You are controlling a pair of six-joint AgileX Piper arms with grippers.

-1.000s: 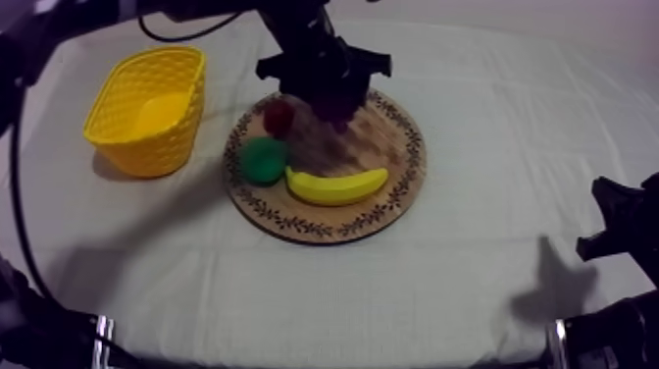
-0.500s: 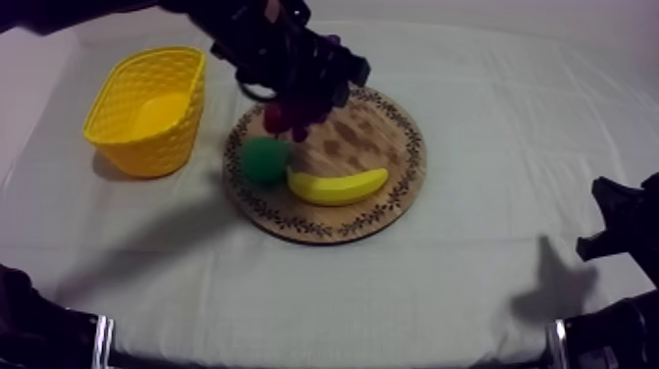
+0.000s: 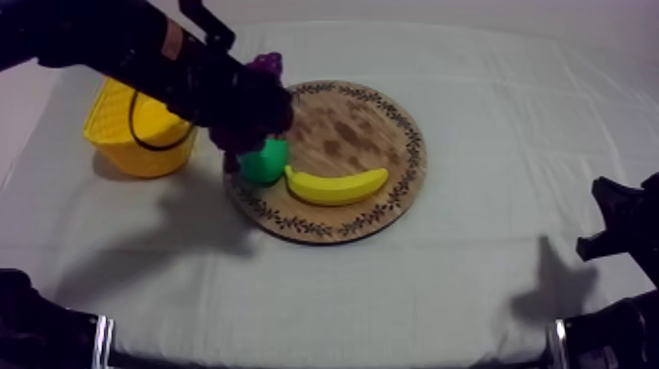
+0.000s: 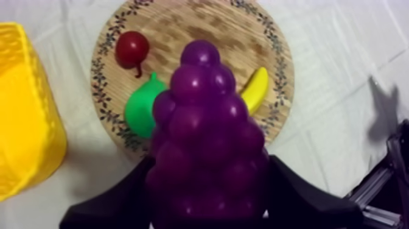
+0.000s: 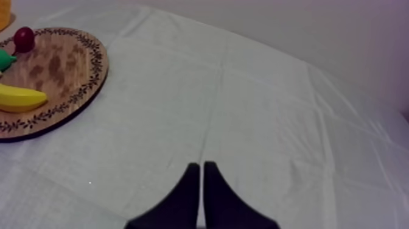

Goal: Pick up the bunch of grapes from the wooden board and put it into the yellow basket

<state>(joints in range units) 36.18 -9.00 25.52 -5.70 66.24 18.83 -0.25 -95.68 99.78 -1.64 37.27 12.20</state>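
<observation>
My left gripper (image 4: 208, 204) is shut on the purple bunch of grapes (image 4: 207, 131), which hangs in the air above the wooden board's left rim. From above, that gripper (image 3: 247, 106) hovers between the board (image 3: 382, 128) and the yellow basket (image 3: 110, 126), with grapes (image 3: 267, 66) showing beside it. The arm hides part of the basket. Low at the table's right edge sits my right gripper (image 3: 616, 228), and its fingers (image 5: 202, 186) lie together as a narrow wedge over bare cloth.
A green pear (image 3: 263, 163) and a banana (image 3: 336, 185) lie on the board. A small red fruit (image 4: 132, 49) lies beside the pear (image 4: 142, 109) near the rim. The basket (image 4: 24, 116) stands left of the board.
My left arm has lifted the grapes off the board and swung left toward the basket. The right arm has not moved.
</observation>
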